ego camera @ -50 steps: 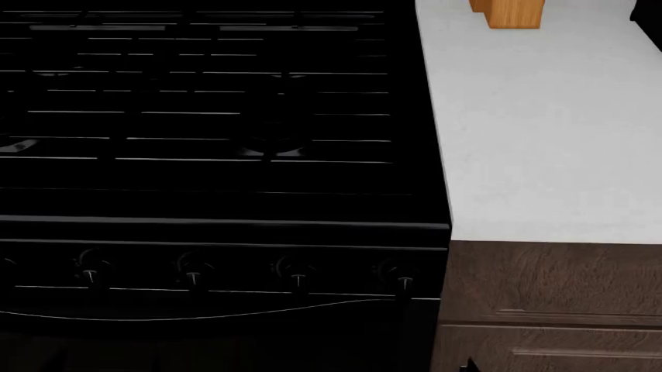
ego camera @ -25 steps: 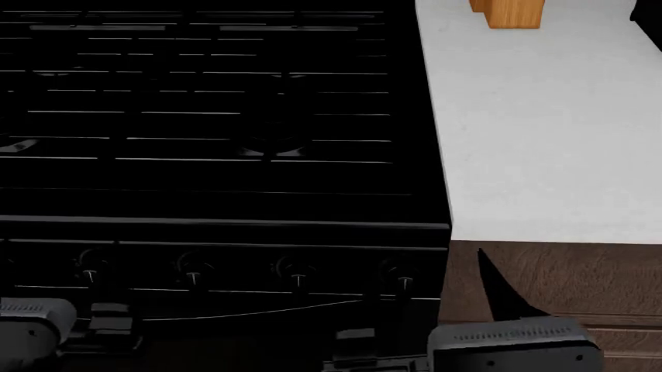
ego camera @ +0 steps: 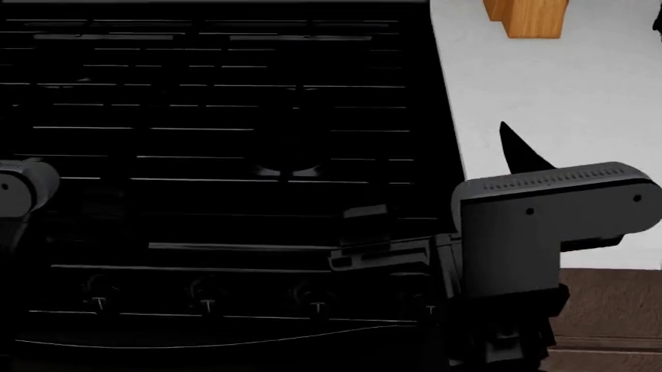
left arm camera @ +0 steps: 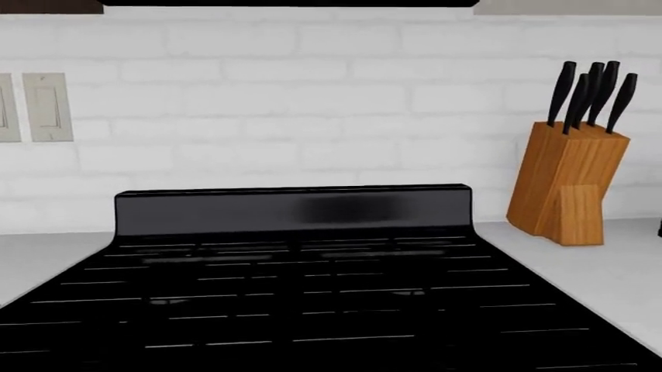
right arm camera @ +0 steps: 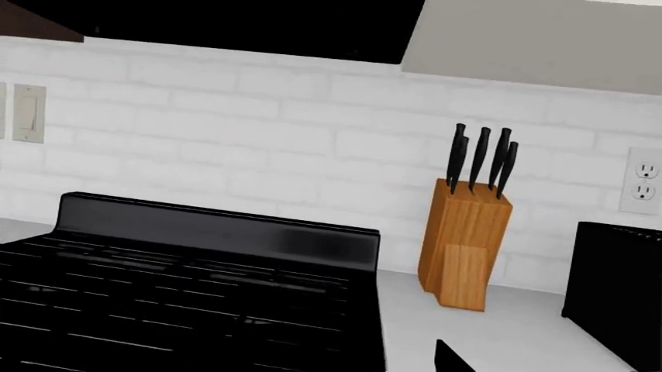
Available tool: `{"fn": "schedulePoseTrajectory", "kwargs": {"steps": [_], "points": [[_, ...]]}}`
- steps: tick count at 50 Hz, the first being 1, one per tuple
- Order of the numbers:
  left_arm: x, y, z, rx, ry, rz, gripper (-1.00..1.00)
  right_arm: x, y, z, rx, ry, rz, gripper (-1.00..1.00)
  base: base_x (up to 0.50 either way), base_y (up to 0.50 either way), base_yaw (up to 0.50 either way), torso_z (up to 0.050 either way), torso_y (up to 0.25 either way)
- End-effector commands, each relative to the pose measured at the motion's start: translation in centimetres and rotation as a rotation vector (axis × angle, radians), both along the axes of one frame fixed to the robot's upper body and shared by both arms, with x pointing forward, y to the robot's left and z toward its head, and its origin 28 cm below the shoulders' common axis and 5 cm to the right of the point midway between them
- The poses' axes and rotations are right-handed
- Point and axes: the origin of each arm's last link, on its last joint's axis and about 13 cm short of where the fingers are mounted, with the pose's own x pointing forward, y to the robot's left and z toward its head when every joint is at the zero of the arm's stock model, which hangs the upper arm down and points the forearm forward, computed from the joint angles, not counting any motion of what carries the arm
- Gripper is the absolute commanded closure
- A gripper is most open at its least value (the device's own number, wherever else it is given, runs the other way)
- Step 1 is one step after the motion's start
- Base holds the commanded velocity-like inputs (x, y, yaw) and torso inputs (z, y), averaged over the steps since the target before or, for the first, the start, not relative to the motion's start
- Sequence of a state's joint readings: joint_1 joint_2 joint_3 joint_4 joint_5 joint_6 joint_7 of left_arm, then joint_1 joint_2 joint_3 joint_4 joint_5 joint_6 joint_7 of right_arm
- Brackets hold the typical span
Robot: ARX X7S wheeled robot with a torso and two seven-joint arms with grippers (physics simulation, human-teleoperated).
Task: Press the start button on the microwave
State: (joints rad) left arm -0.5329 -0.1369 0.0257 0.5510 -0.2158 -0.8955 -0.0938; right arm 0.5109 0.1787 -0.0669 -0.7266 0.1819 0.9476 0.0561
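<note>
The microwave's start button is not in view. A black underside [right arm camera: 259, 23] hangs over the stove in the right wrist view and shows as a thin strip in the left wrist view [left arm camera: 290, 3]; I cannot tell whether it is the microwave. My right gripper [ego camera: 486, 159] is raised over the stove's right edge. One black fingertip [ego camera: 514, 147] shows against the counter, and also in the right wrist view [right arm camera: 450, 360], well off centre. My left arm's grey housing [ego camera: 21, 186] is at the left edge, its fingers lost against the black stove.
A black stove [ego camera: 228, 116] with front knobs [ego camera: 310, 294] fills the left. A white counter [ego camera: 559, 101] lies to its right, with a wooden knife block [right arm camera: 466, 240] at the back and a black box [right arm camera: 615, 287] further right. A white brick wall [left arm camera: 310, 116] stands behind.
Both arms have risen from below the frame to stove height. The head view has shifted slightly, so the knife block sits a little lower and further right.
</note>
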Motion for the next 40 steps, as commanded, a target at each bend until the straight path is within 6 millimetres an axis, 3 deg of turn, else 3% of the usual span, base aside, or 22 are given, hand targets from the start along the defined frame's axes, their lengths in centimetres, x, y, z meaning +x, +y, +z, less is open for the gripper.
{"fn": "schedulePoseTrajectory", "kwargs": {"steps": [1, 21, 40], "points": [[0.07, -0.02, 0.79, -0.003, -0.013, -0.010, -1.00, 0.02, 0.07, 1.02, 0.011, -0.030, 0.019, -1.00, 0.48, 0.23, 0.00, 0.000, 0.000], [-0.29, -0.14, 0.67, 0.009, -0.025, -0.011, -1.00, -0.40, 0.13, 1.01, 0.034, -0.032, 0.029, -1.00, 0.49, 0.11, 0.00, 0.000, 0.000], [-0.51, -0.20, 0.46, 0.011, -0.018, -0.020, -1.00, -0.58, 0.48, 1.00, 0.012, -0.033, 0.069, -1.00, 0.22, -0.22, 0.00, 0.000, 0.001]]}}
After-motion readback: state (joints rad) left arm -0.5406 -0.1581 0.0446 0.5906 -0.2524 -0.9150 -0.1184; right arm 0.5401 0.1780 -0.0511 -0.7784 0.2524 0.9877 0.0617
